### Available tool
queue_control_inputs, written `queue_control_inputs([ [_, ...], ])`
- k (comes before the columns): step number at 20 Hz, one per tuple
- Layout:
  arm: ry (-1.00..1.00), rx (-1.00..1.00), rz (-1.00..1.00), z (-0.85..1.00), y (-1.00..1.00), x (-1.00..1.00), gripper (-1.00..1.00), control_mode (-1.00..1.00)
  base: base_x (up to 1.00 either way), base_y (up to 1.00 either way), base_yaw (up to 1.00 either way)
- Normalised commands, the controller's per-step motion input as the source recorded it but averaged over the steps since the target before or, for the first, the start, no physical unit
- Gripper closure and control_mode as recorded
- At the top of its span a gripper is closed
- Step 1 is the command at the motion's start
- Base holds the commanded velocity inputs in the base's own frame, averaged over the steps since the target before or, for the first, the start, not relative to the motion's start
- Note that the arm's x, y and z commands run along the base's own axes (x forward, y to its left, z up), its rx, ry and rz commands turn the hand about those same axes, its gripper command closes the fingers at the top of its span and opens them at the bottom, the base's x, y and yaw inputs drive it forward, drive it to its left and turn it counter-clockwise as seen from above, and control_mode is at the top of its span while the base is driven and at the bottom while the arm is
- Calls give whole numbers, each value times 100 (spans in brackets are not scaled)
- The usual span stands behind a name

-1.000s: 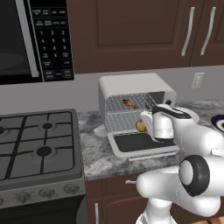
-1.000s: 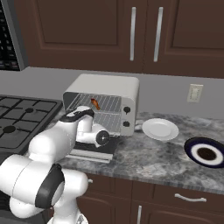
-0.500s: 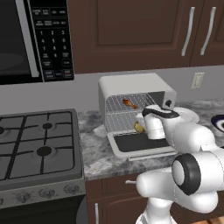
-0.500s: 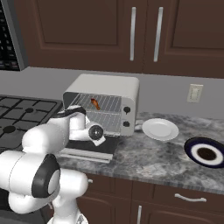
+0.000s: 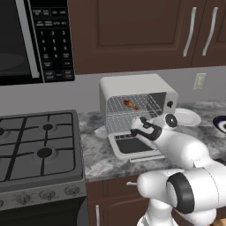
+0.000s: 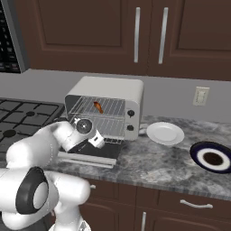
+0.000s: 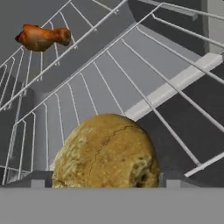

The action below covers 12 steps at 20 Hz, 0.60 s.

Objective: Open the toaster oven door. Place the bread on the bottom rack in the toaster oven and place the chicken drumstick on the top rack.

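Claw (image 5: 136, 131) fingertips hidden behind the bread (image 7: 105, 153); grip unreadable

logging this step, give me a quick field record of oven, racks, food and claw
door: oven door dropped open, lying flat
top rack: drumstick lying on it
bottom rack: bread over the rack, close in front of the claw; resting or still carried, cannot tell
claw: at the oven mouth, level with the bottom rack; fingers hidden, grip unclear
counter: white plate right of oven
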Motion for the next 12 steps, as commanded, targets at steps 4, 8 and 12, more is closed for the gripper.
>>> queue_control_inputs([
  [4, 15, -21, 11, 34, -42, -36, 100, -100, 0, 0, 0],
  [8, 16, -6, 2, 65, -13, 17, 100, -100, 0, 0, 0],
  [12, 14, -1, 0, -15, 5, 38, 100, -100, 0, 0, 0],
])
